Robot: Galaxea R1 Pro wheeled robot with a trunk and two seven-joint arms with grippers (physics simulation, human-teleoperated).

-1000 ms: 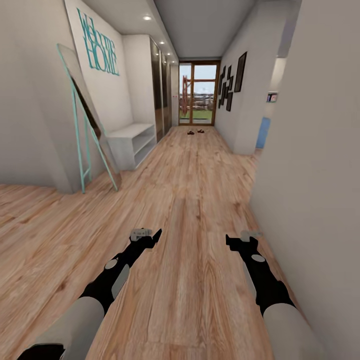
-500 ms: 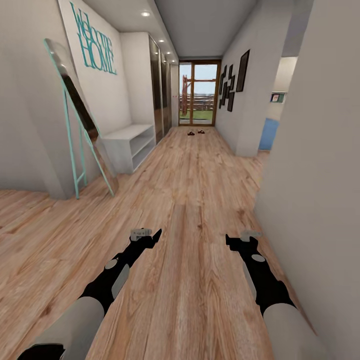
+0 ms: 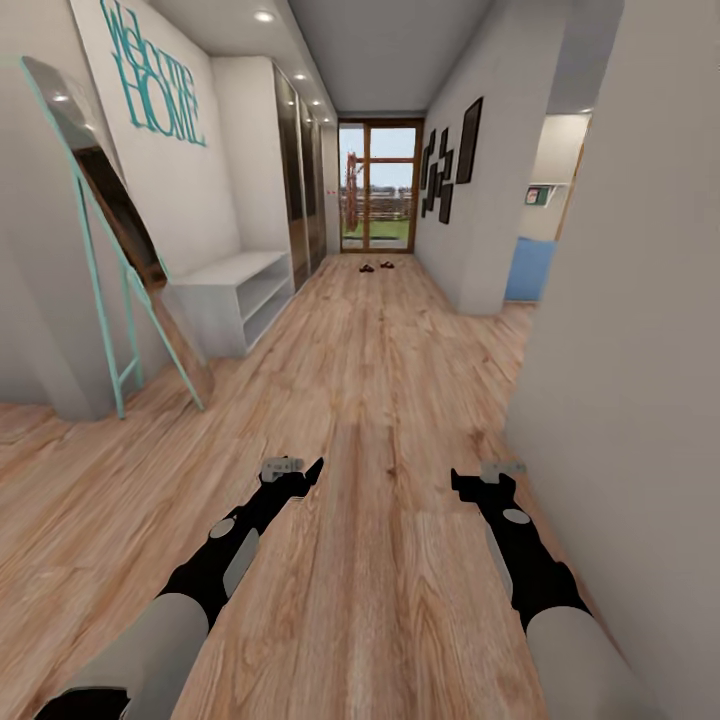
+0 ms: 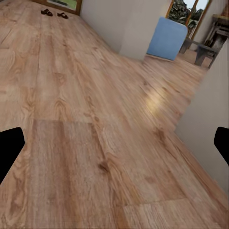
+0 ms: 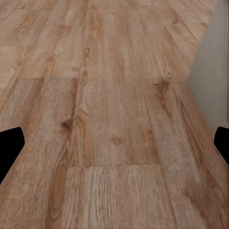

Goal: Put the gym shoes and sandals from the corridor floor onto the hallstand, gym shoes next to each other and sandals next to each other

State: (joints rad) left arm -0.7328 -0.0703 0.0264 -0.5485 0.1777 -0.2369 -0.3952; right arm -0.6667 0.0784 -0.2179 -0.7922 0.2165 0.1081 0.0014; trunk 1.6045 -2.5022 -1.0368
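Note:
Two small dark sandals [image 3: 366, 268] [image 3: 387, 265] lie on the corridor floor [image 3: 380, 380] at the far end, just before the glass door. The left wrist view catches them far off as well, one sandal [image 4: 46, 12] beside the other [image 4: 62, 15]. My left gripper [image 3: 305, 474] and right gripper [image 3: 465, 483] hang low over bare planks in front of me, both open and holding nothing. In the wrist views the black fingertips [image 4: 9, 148] [image 5: 9, 143] sit wide apart at the picture edges. The gym shoes are out of view; the hallstand is the low white shelf unit on the left.
A teal-framed mirror [image 3: 110, 270] leans on the left wall, with a plain low white shelf unit [image 3: 235, 295] past it and a dark wardrobe [image 3: 300, 185] beyond. A grey wall [image 3: 630, 350] runs close on my right. A blue seat [image 3: 530, 268] stands in a side opening.
The whole view has shifted: the camera has moved forward along the corridor, so the mirror and shelf unit are nearer and further left. Both arms keep the same pose.

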